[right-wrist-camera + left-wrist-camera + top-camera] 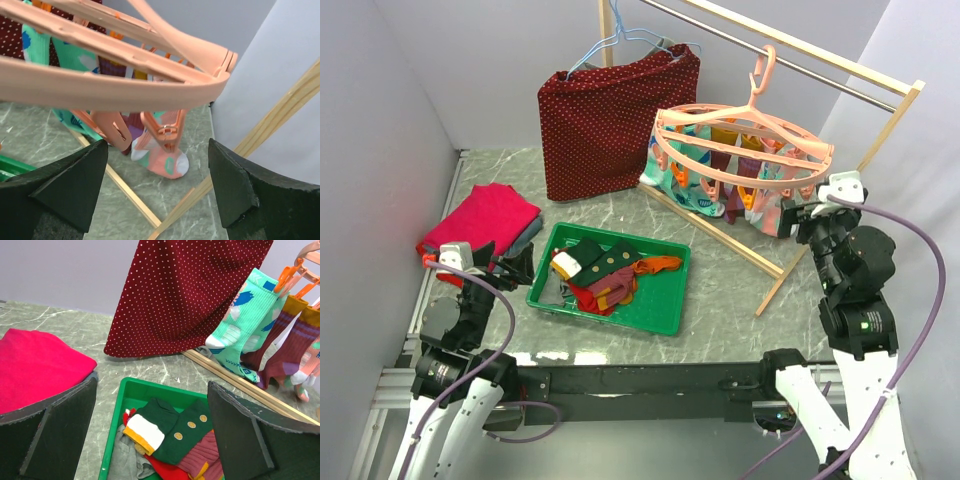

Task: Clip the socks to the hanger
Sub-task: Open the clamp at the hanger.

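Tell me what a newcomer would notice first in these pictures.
The salmon-pink round laundry hanger hangs from the rail at back right, colourful socks already clipped to its pegs. Left of it hangs a large dark-red white-dotted cloth, and in front a bright green tray on the table holds a heap of loose socks.

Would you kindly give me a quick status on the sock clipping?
Left end effector open, empty, beside tray. Right end effector open, empty, by hanger. Socks loose in tray; some clipped. Nothing blocking.
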